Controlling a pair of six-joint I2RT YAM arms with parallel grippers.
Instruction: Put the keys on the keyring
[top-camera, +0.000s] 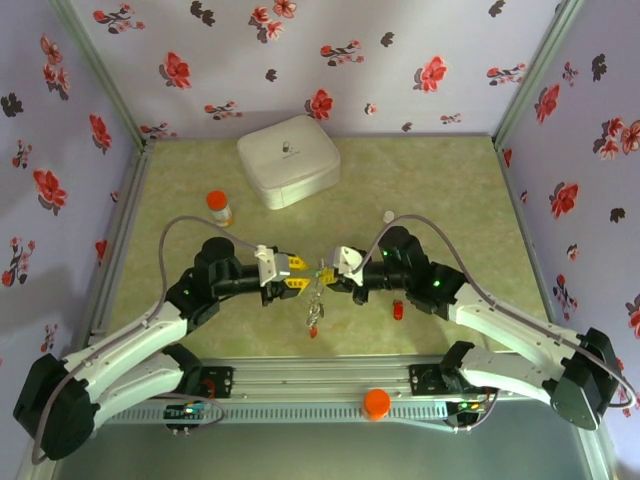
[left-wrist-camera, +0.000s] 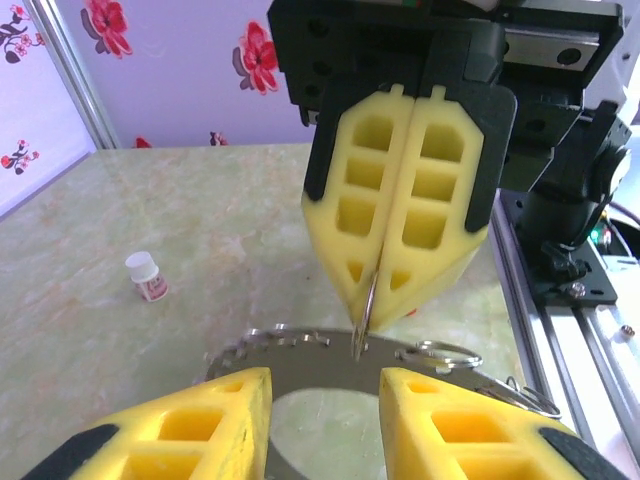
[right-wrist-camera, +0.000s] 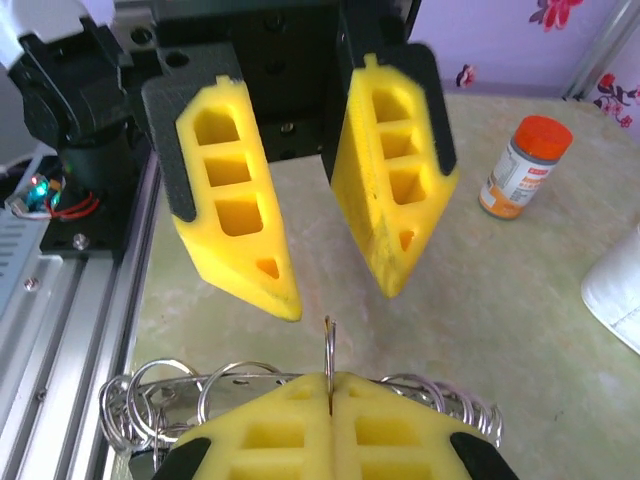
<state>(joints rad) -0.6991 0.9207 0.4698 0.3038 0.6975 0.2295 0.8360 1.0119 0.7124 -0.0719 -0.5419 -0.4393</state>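
OK, mid-handover over the counter (top-camera: 450, 190), centre front. The right hand (right-wrist-camera: 330, 385) is pressed together, pinching a thin loop of the keyring (left-wrist-camera: 290, 350) edge-on, and the rest of the ring hangs off that pinch. The left hand (left-wrist-camera: 325, 390) is spread, with its pads either side of the ring's grey chain-like band, not touching it as far as I can tell. Small split loops (right-wrist-camera: 140, 405) bunch on the ring beside the pinch. Something red (top-camera: 313, 330) dangles at the bottom of the bundle. It's probably a key already on, but too small to be sure. One red key (top-camera: 399, 310) lies loose on the counter just beside the right forearm. My read is that this step is a regrasp: one hand anchors the ring so the other can fetch a key. To do it well, close the left hand squarely on the flat band, not on the loose loops, which would likely slide and twist. The right hand shouldn't release until the left is firm, or the whole bundle drops. Thin wire in foam pads likely resists rotation poorly, so grip near the pinch point and move slowly. The pill bottle (top-camera: 219, 207) and white case (top-camera: 288, 160) are well apart from this, so I see no clash risk.
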